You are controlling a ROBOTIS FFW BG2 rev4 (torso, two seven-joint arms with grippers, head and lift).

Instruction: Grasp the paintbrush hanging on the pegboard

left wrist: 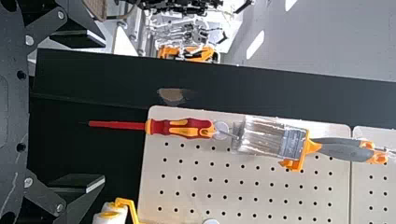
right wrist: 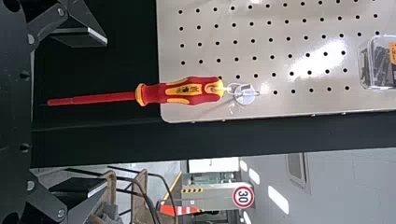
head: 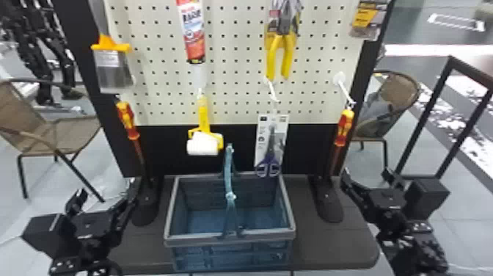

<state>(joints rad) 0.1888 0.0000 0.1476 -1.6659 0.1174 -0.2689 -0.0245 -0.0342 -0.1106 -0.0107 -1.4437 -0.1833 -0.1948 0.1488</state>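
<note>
The paintbrush (head: 110,66) hangs at the pegboard's (head: 238,91) upper left, bristles down in a clear sleeve, with a yellow collar and grey handle above. In the left wrist view the paintbrush (left wrist: 280,140) lies far ahead of my left gripper (left wrist: 100,109), whose jaws stand wide apart and hold nothing. From the head view my left gripper (head: 101,203) sits low at the table's left corner, well below the brush. My right gripper (head: 368,181) is open at the table's right end; the right gripper (right wrist: 100,109) faces the right-hand screwdriver (right wrist: 177,93).
A red-yellow screwdriver (head: 128,121) hangs just below the brush. Farther right hang a caulk tube (head: 191,29), yellow pliers (head: 280,44), a paint roller (head: 203,139), packaged scissors (head: 269,146) and a second screwdriver (head: 343,128). A blue basket (head: 172,205) sits mid-table between the arms.
</note>
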